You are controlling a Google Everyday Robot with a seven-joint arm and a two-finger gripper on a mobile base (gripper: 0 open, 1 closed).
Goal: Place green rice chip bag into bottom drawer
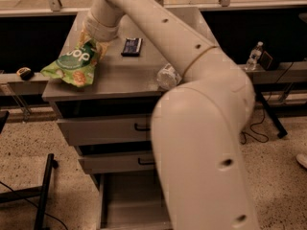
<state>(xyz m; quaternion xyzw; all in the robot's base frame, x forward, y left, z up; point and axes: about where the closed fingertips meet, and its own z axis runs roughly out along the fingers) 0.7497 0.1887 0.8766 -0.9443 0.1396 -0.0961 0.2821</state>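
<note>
Over left side of cabinet top [129, 76], gripper [94, 44], fingers clamped on green rice chip bag [72, 67], long axis slanting down-left.

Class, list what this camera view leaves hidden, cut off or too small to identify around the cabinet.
Bottom drawer: right part behind the robot arm, front cut by the lower edge.
Clear object on the cabinet top: mostly behind the arm.
Dark packet: label too small to read.
Gripper, at the green rice chip bag's top: largely covered by wrist and bag.
</note>
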